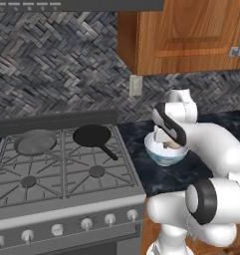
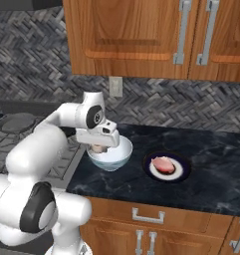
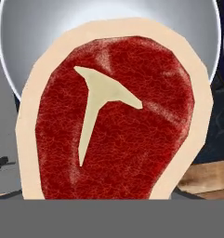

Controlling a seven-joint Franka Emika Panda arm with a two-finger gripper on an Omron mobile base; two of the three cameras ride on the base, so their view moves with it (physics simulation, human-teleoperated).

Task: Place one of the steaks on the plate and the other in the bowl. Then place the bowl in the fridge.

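Note:
Over the marble counter, my gripper (image 2: 97, 147) hangs just above the white bowl (image 2: 114, 158), also the bowl (image 1: 164, 155). A red steak (image 3: 118, 135) with a pale fat rim sits close under the hand and hides the fingertips, with the bowl's (image 3: 39, 37) inside behind it. A bit of that steak (image 1: 169, 145) shows pink under the hand. The jaws stand wide, closed on its edges. The other steak (image 2: 162, 164) lies on the dark-rimmed plate (image 2: 179, 172) with a white centre, to the right of the bowl. The fridge is out of view.
Left of the bowl stands a gas stove (image 1: 66, 174) with a grey round pan (image 1: 36, 142) and a black skillet (image 1: 93, 135). Wooden wall cabinets (image 2: 141, 35) hang above the counter. Bare counter (image 2: 216, 174) stretches to the right of the plate.

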